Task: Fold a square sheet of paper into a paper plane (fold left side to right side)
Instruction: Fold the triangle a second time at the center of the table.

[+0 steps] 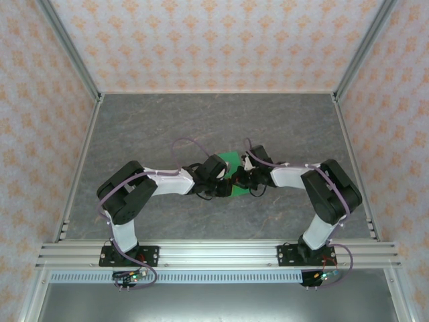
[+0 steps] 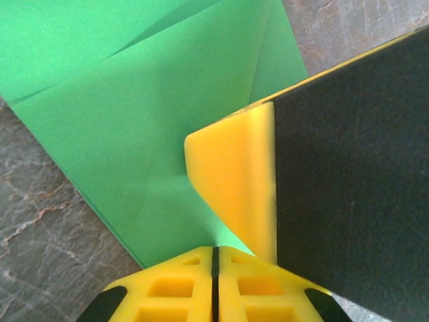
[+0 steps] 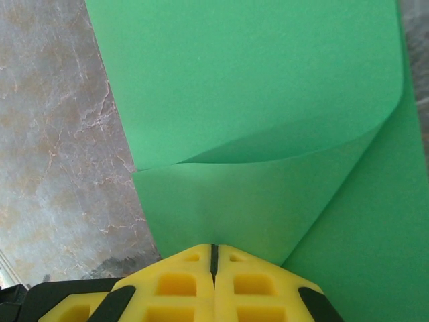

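Observation:
The bright green sheet of paper (image 1: 233, 163) lies mid-table between my two grippers, creased and partly folded over. My left gripper (image 1: 223, 180) is shut, and in the left wrist view its closed tips (image 2: 214, 252) rest on the layered paper (image 2: 134, 114) near the paper's edge. My right gripper (image 1: 239, 179) meets it from the right. In the right wrist view the right gripper (image 3: 214, 248) is shut on a flap of the paper (image 3: 255, 201), which curls up over the rest of the sheet. The right gripper's yellow fingers (image 2: 231, 181) press onto the paper close to my left tips.
The grey marble-patterned tabletop (image 1: 214, 121) spreads around the paper, walled by patterned panels with metal posts (image 1: 74, 54) at the corners. An aluminium rail (image 1: 214, 253) carries both arm bases along the near edge.

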